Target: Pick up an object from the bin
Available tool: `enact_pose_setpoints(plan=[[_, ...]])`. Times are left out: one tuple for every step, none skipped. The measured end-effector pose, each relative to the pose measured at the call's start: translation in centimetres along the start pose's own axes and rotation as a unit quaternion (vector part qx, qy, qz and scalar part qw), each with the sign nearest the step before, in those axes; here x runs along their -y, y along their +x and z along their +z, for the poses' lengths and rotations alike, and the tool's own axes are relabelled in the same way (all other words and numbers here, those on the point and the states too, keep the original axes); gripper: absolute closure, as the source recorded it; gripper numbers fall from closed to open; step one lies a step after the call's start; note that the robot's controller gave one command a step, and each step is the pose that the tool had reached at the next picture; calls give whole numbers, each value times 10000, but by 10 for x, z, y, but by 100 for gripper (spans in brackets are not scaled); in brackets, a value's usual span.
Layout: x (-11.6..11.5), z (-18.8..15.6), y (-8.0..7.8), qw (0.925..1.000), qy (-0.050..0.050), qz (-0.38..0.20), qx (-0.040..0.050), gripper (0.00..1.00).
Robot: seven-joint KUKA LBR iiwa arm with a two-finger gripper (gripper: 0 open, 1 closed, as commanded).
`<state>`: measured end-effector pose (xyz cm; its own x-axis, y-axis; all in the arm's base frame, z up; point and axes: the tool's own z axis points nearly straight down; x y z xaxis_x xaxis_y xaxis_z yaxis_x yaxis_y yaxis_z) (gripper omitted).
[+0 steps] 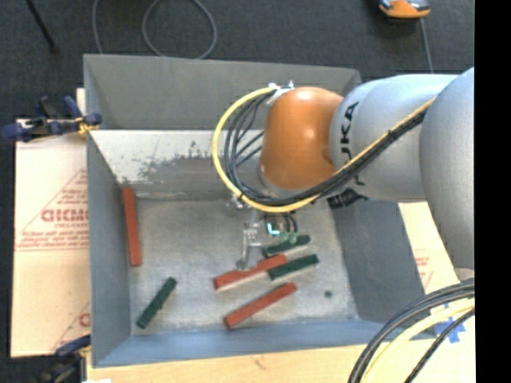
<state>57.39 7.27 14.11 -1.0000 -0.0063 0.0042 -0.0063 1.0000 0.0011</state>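
KUKA arm (399,142) with its orange wrist cover (295,138) reaches into the grey metal bin (104,214). Jaws are low at the centre-right cluster, over the upper red stick (235,278), with a green stick (293,266) right against it. Can't tell if the jaws are open or closed. Risk: sticks are crowded, so a grab may catch two or knock one aside. Bin floor is flat and scuffed. Dark floor around it, loose cables.
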Motion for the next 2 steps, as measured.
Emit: enact_pose_setpoints(plan=[[29,72,57,9970,12,-779,21,0],[27,68,54,9970,-4,-768,56,100]])
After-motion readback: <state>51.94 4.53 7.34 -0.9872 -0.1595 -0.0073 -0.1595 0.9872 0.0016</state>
